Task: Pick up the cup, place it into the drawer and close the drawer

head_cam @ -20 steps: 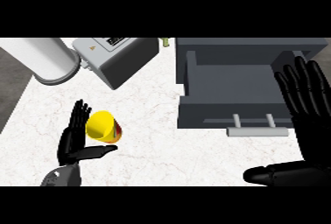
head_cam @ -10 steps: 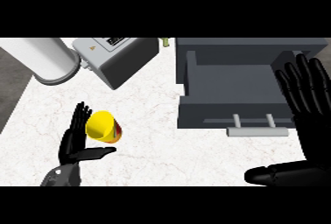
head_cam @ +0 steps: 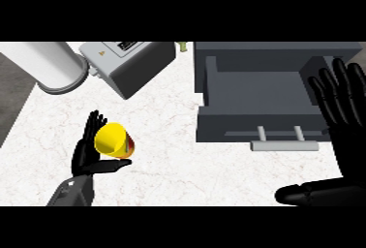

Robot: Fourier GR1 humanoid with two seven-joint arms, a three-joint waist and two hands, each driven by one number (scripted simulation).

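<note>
A yellow cup (head_cam: 110, 139) with red on its outside stands upright on the white counter (head_cam: 172, 169) at the lower left. My left hand (head_cam: 88, 157) stands right against its left side, fingers straight up behind it and the thumb stretched out under it; the fingers are not curled round it. The grey drawer (head_cam: 214, 92) stands open at the upper right, its handle (head_cam: 284, 143) facing me, with nothing showing inside. My right hand (head_cam: 342, 116) is open at the right edge, fingers up, overlapping the drawer's right side.
A white cylinder (head_cam: 52, 67) lies at the upper left. Next to it stands a grey boxy appliance (head_cam: 130, 64), between the cylinder and the drawer. The counter's left edge runs beside the cylinder, with dark floor beyond it.
</note>
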